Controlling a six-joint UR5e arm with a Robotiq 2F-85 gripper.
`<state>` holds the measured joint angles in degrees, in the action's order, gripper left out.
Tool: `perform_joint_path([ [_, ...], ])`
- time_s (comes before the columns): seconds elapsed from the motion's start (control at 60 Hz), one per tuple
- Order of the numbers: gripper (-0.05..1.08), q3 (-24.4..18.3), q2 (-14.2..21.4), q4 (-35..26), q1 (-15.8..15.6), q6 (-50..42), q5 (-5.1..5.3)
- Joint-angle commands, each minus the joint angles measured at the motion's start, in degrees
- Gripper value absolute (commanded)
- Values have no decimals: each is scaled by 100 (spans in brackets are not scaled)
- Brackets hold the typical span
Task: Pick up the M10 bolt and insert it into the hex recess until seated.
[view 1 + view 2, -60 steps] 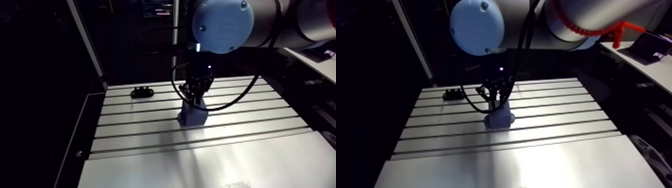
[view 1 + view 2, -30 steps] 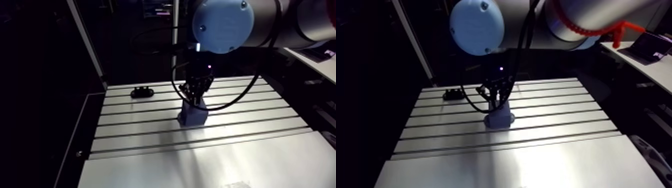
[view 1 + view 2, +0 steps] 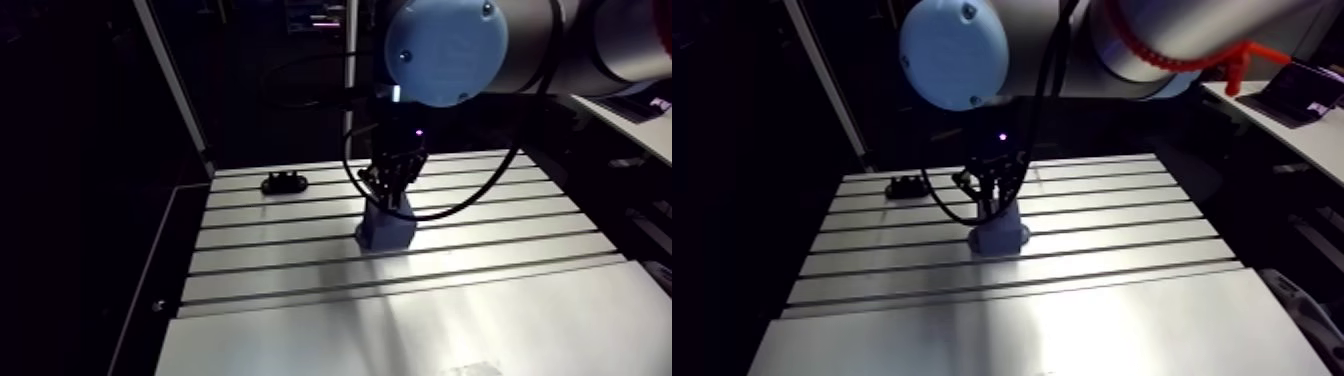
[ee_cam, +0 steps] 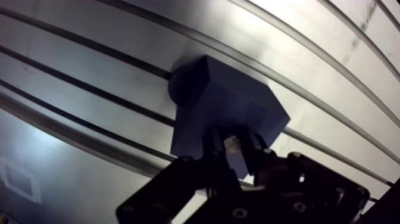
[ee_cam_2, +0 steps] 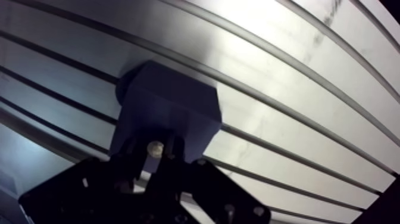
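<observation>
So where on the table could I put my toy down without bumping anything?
The smooth plate at the near edge, past the last slot, is bare. So are the slotted rows beside the blue block, on the side away from the small black part. Crowded: at the block, where the gripper holds the bolt.

Arm (image 3: 445, 50) reaching down, wrist (image 3: 398, 135) vertical, jaws clamped on bolt (image 5: 156, 148).

arm (image 3: 610, 40): fat silver-grey tube link. joint cap (image 3: 445, 45): round, light blue, small dark screws near its rim. wrist (image 3: 398, 150): black, with one tiny violet light (image 3: 413, 131). gripper (image 4: 234, 146): matte black, angular link plates, a few screw heads, two narrow black fingers (image 4: 215, 142).
</observation>
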<state>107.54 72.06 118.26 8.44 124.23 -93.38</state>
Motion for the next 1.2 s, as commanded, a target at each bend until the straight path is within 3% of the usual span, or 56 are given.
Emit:
perform_joint_path([
  [0.017, 69, 0, 5, 0, 0, 1, 0],
  [1.2, 71, 9, 75, -7, -43, -76, 44],
])
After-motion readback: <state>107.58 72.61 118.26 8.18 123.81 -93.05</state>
